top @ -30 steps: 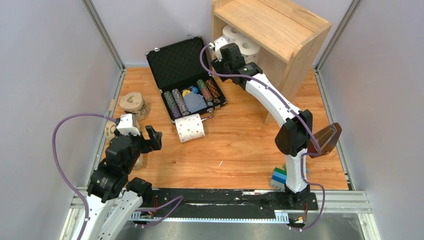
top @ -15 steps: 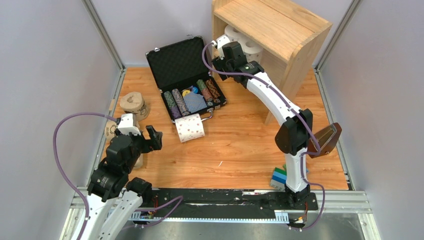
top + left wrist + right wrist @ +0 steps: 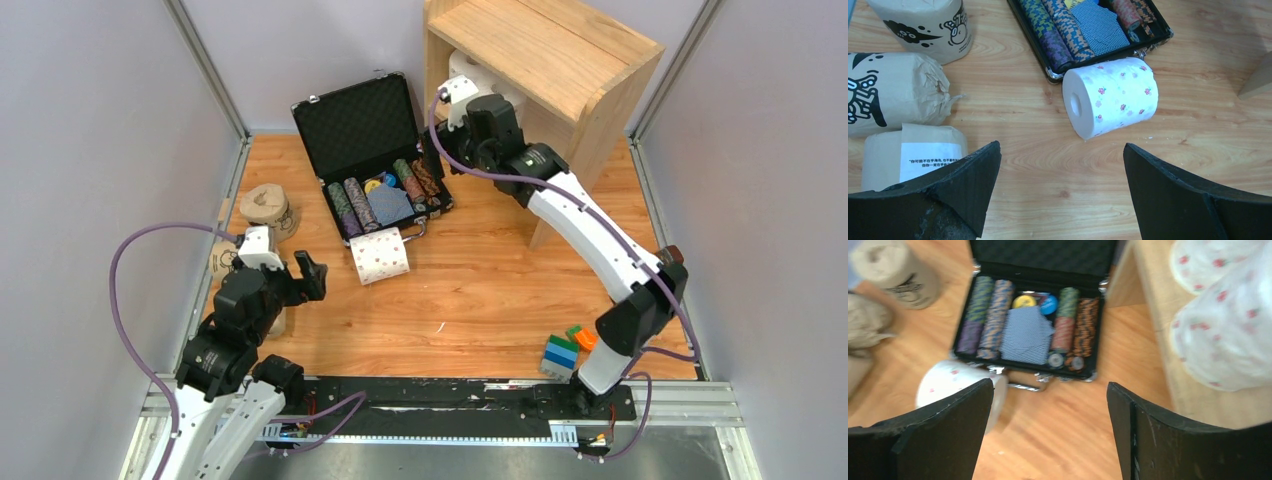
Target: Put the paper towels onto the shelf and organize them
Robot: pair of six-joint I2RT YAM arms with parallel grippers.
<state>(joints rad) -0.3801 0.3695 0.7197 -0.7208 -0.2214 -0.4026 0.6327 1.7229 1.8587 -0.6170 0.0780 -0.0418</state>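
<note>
Left jaws, lower left of the top view, gape wide with nothing in them, over bare bench (image 3: pixel 1048 190). Three tan rolls (image 3: pixel 893 92) crowd the bench's left edge, close by. I see one's white label in the left wrist view; the top view mostly hides that roll under the arm. One dotted roll (image 3: pixel 1110 97) lies on its side just beside the black case (image 3: pixel 370 120), with open bench nearer. Right jaws are also wide and empty at the shelf (image 3: pixel 540 45) mouth, with two dotted rolls (image 3: pixel 1223 315) inside. Since a second ago the right elbow has swung right and low. The right wrist view is blurred.
</note>
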